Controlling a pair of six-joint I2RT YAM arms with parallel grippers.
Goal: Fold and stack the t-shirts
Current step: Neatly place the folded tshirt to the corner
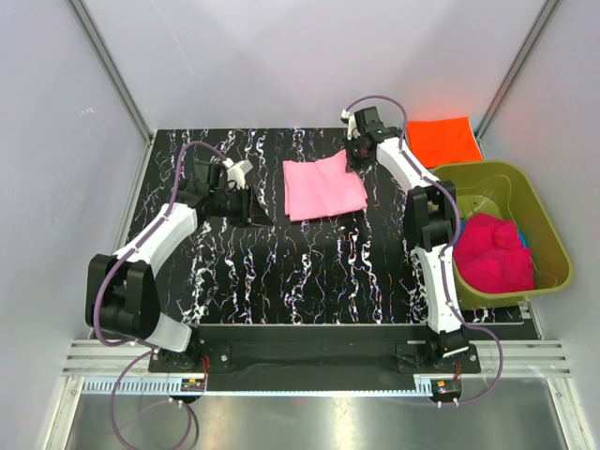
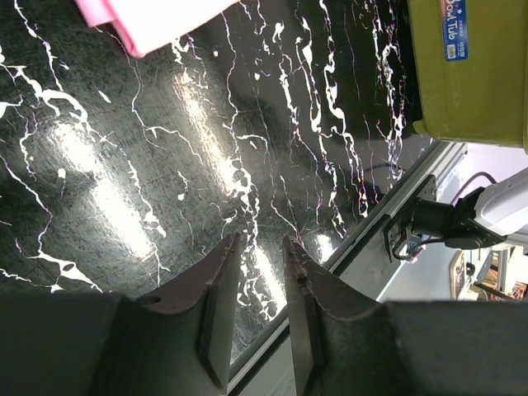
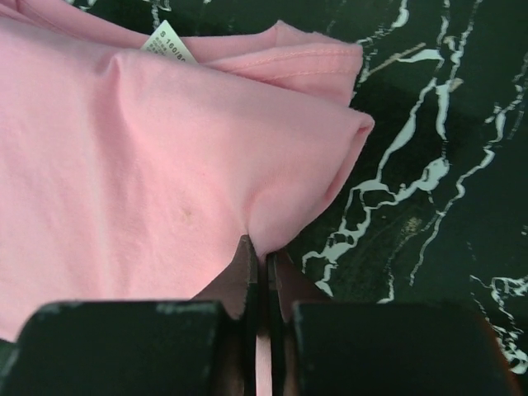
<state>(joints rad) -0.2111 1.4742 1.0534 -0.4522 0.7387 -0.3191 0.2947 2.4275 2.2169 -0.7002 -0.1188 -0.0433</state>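
Observation:
A light pink t-shirt (image 1: pixel 323 187) lies folded on the black marbled table, a little behind its middle. My right gripper (image 1: pixel 354 161) is at the shirt's far right corner, shut on a pinch of its pink fabric (image 3: pixel 206 165) that puckers up into the fingertips (image 3: pixel 247 262). My left gripper (image 1: pixel 255 211) hovers just left of the shirt, its jaws a little apart with nothing between them (image 2: pixel 260 247); the shirt's edge (image 2: pixel 157 21) shows at the top of the left wrist view. A bright orange t-shirt (image 1: pixel 443 141) lies folded at the back right. A magenta t-shirt (image 1: pixel 492 251) is bundled in the tub, with a bit of blue t-shirt (image 1: pixel 521 239) behind it.
An olive-green plastic tub (image 1: pixel 548 234) stands at the table's right side and shows in the left wrist view (image 2: pixel 470 74). White enclosure walls close in the table on three sides. A metal rail (image 1: pixel 309 354) runs along the near edge by the arm bases.

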